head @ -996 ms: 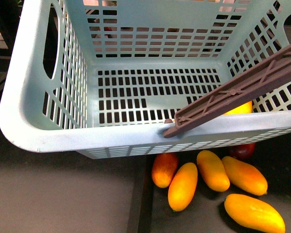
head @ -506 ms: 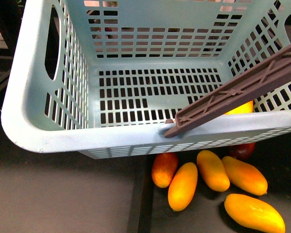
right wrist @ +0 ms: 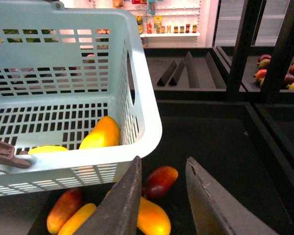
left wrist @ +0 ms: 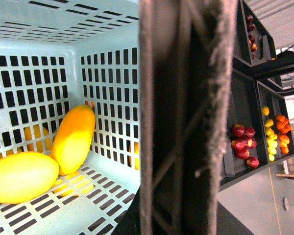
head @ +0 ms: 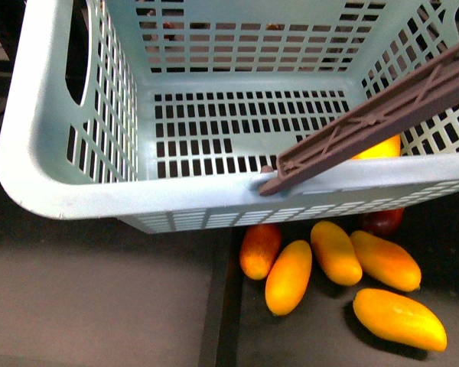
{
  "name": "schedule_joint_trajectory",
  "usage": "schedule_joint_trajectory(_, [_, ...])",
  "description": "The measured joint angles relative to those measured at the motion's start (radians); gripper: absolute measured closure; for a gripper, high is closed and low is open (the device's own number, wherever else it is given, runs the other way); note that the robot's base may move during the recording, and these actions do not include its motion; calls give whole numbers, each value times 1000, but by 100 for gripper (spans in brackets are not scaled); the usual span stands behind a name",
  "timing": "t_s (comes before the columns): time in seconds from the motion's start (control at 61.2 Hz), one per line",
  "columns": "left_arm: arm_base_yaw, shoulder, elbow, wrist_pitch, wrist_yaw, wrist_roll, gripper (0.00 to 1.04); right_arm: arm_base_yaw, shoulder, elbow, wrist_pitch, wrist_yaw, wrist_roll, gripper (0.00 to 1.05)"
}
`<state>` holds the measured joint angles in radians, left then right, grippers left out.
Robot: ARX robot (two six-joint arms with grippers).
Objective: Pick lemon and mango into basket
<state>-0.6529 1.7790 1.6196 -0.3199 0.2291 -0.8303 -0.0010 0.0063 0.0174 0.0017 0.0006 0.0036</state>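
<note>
Between the earlier front views and now, the basket [head: 76, 191] sits slightly higher in the frame, and the loose mangoes below it appear a little higher too; we read this as a small shift of the held basket or the camera.

Right jaws [right wrist: 161, 196]: we see them parted and empty, hovering above a dark red-orange mango [right wrist: 159, 180] lying just outside the basket wall. Left jaws: not visible. The left wrist view is filled by the brown handle [left wrist: 186, 117], so we judge the left arm is holding it, but we cannot tell the state of the jaws.

Inside the basket, the lemon [left wrist: 22, 176] and one mango [left wrist: 73, 139] lie touching on the slotted floor in the corner. We therefore judge both target items already placed.

Outside, several mangoes [head: 289, 277] lie grouped on the dark shelf [head: 99, 306] beneath the front rim.

Handling notes, as judgement:
- Mangoes look smooth and rounded, so they are likely to slip or roll; ripe flesh bruises.
- We take hold across the narrow waist at mid-length, with moderate force.
- The basket is stiff, light plastic; the swing handle lets it tilt.
</note>
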Motion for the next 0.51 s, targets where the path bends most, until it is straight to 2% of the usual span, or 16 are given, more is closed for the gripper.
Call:
schedule_joint_trajectory(0.065, [0,0,0,0,0,0,100,0,0,0,0,0,0,52])
schedule_joint_trajectory(0.098, [-5,0,-2,6,-31,7,100,0,0,0,0,0,0,47])
schedule_joint_trajectory(0.212, [-51,7,-72,174,-401,9,100,0,-1,0,0,-1,0,27])
schedule_joint_trajectory(0.261, [-56,14,-98,232,-494,26,100,0,-1,0,0,-4,0,20])
schedule_joint_trajectory(0.343, [-12,16,-126,296,-532,47,100,0,-1,0,0,0,0,8])
schedule_joint_trajectory(0.506, [107,42,-186,378,-536,-87,100,0,-1,0,0,0,0,9])
